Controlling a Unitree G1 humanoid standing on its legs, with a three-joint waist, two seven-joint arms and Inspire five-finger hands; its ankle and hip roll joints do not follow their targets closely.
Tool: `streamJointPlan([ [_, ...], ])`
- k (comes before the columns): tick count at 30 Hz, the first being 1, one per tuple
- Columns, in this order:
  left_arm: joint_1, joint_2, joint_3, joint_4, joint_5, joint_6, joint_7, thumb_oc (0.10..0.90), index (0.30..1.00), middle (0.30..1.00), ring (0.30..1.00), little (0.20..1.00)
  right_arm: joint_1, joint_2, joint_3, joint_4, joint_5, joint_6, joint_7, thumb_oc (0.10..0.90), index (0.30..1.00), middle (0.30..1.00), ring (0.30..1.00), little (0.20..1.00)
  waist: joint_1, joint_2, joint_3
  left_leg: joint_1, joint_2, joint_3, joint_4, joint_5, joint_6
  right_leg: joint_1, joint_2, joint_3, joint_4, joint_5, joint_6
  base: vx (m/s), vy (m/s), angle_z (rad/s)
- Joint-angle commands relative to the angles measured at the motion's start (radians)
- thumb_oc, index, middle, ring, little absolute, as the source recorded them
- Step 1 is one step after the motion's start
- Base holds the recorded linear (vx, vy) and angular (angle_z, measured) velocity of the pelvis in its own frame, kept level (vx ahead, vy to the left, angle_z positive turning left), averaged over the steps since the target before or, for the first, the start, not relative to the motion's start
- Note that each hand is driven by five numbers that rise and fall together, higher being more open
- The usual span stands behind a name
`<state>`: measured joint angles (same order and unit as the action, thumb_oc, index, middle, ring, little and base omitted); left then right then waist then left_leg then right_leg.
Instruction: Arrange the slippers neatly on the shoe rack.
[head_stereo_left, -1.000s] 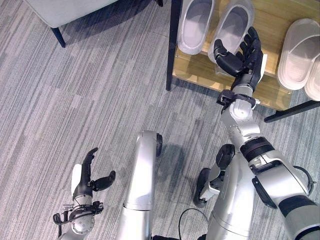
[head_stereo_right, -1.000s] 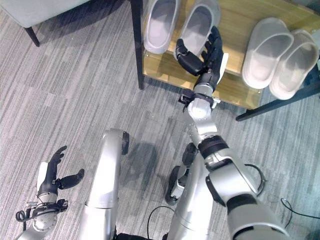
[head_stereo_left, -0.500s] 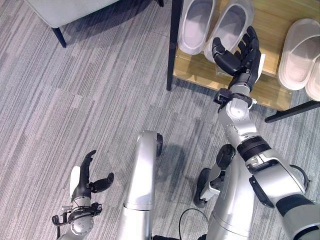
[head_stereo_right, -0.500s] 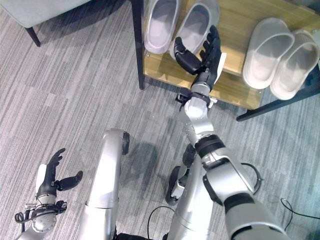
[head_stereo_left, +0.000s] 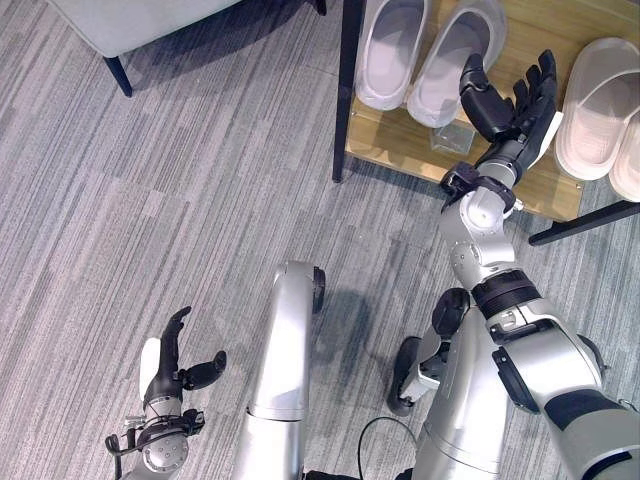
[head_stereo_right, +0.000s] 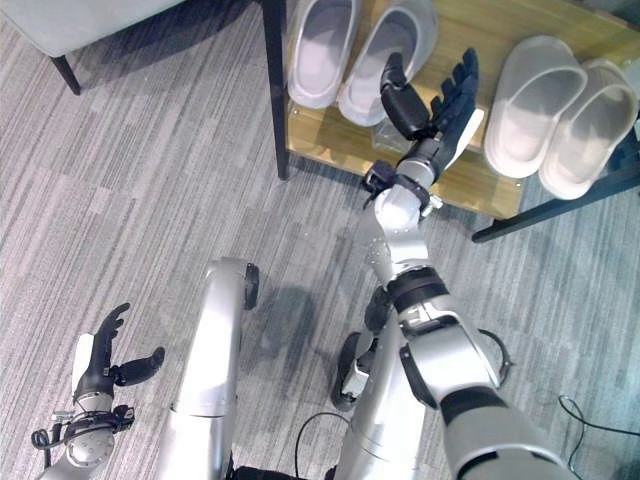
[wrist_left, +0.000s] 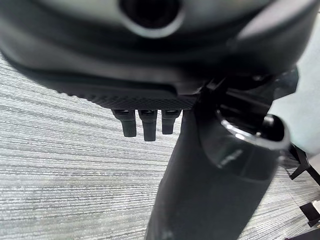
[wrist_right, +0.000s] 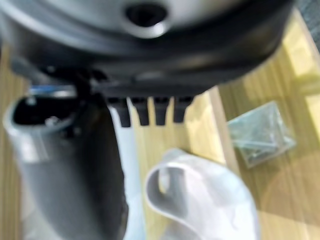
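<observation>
Shoe rack (head_stereo_left: 545, 180): wooden shelves on dark metal legs, standing on grey striped carpet (head_stereo_left: 180, 200).

Slippers: four pale slippers lie on the upper shelf, in two pairs, all with their openings facing up. The left pair (head_stereo_left: 425, 50) sits at the shelf's left end, the two slippers side by side and close together, the right-hand one angled slightly toward its mate. The right pair (head_stereo_left: 605, 110) sits at the shelf's right end, the two touching or very nearly so. The pairs are well apart, with bare wood between them.

Right robot hand (head_stereo_left: 515, 105): raised over the bare wood between the two pairs, palm facing left, fingers straight and spread, thumb standing apart toward the left pair. It has hold of nothing. Whether it touches the shelf or any slipper cannot be told from the head views. The right wrist view shows the fingertips extended over the wood with a pale slipper (wrist_right: 210, 200) just beside the hand.

Small clear packet (head_stereo_left: 452, 137): lies on the lower shelf, between the left pair and the right robot hand.

Left robot hand (head_stereo_left: 175, 370): low over the carpet, well apart from the rack, fingers relaxed and thumb out, holding nothing.

Grey upholstered seat (head_stereo_left: 130, 20) on a dark leg: stands on the carpet left of the rack.
</observation>
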<state>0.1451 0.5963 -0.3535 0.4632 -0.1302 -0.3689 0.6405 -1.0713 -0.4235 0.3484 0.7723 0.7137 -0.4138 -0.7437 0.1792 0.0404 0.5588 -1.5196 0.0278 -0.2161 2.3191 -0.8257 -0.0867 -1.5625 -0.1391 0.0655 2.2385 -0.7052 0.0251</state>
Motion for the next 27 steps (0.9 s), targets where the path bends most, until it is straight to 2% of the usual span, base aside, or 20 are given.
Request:
streamJointPlan([
  [1, 0.037, 0.055, -0.073, -0.068, -0.014, -0.042, 0.015, 0.8, 0.9, 0.9, 0.9, 0.9, -0.211, -0.08, 0.057, -0.031, 0.011, -0.093, 0.038, 0.8, 0.9, 0.9, 0.9, 0.9, 0.055, 0.034, -0.039, -0.05, -0.058, -0.006, 0.026, -0.047, 0.047, -0.007, -0.011, 0.016, 0.031, -0.042, -0.093, 0.0, 0.0, 0.0],
  [10, 0.06, 0.073, -0.098, -0.07, -0.029, -0.045, -0.037, 0.8, 0.9, 0.9, 0.9, 0.9, -0.257, -0.127, 0.169, 0.061, 0.14, -0.052, 0.18, 0.8, 0.9, 0.9, 0.9, 0.9, 0.064, 0.028, -0.039, -0.05, -0.057, -0.014, 0.02, -0.047, 0.044, -0.007, -0.014, 0.023, 0.017, -0.035, -0.088, 0.0, 0.0, 0.0],
  [15, 0.061, 0.071, -0.122, -0.052, -0.054, -0.043, -0.061, 0.8, 0.9, 0.9, 0.9, 0.9, -0.276, -0.106, 0.176, 0.152, 0.23, -0.041, 0.235, 0.8, 0.9, 0.9, 0.9, 0.9, 0.059, 0.029, -0.039, -0.05, -0.053, -0.008, 0.028, -0.047, 0.044, -0.007, -0.013, 0.032, 0.021, -0.032, -0.086, 0.0, 0.006, 0.0],
  [19, 0.055, 0.069, -0.134, -0.042, -0.061, -0.033, -0.08, 0.8, 0.9, 0.9, 0.9, 0.9, -0.288, -0.094, 0.195, 0.2, 0.249, -0.017, 0.265, 0.8, 0.9, 0.9, 0.9, 0.9, 0.059, 0.03, -0.039, -0.05, -0.05, -0.006, 0.03, -0.047, 0.043, -0.007, -0.012, 0.036, 0.02, -0.031, -0.084, 0.0, 0.008, 0.0],
  [27, 0.061, 0.064, -0.157, -0.01, -0.081, -0.03, -0.108, 0.8, 0.9, 0.9, 0.9, 0.9, -0.302, -0.082, 0.194, 0.245, 0.327, -0.009, 0.322, 0.8, 0.9, 0.9, 0.9, 0.9, 0.059, 0.036, -0.039, -0.05, -0.05, -0.001, 0.035, -0.047, 0.044, -0.007, -0.011, 0.04, 0.025, -0.029, -0.083, 0.0, 0.0, 0.0],
])
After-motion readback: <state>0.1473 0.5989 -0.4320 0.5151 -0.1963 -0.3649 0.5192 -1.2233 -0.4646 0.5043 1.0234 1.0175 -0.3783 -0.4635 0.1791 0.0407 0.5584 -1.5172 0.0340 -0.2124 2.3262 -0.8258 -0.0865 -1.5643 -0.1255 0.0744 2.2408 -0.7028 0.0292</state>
